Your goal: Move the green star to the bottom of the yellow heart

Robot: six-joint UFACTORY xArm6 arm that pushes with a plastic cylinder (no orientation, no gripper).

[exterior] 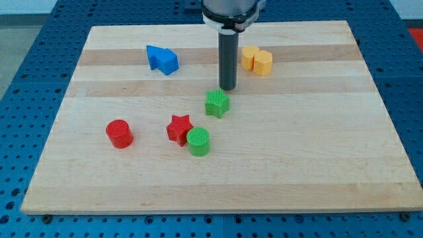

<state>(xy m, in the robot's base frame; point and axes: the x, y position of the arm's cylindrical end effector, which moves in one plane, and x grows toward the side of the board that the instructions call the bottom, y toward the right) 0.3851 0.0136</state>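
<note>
The green star point(217, 104) lies near the board's middle. My tip point(228, 88) stands just above and to the right of it, touching or almost touching its upper edge. The yellow heart point(249, 57) lies near the view's top, right of the rod, with a yellow hexagonal block point(263, 63) pressed against its right side. The star is below and to the left of the heart.
A blue block point(162, 59) lies at the upper left. A red cylinder point(119, 133) is at the left. A red star point(179, 129) touches a green cylinder point(198, 141) below the green star. The wooden board point(330, 165) rests on a blue perforated table.
</note>
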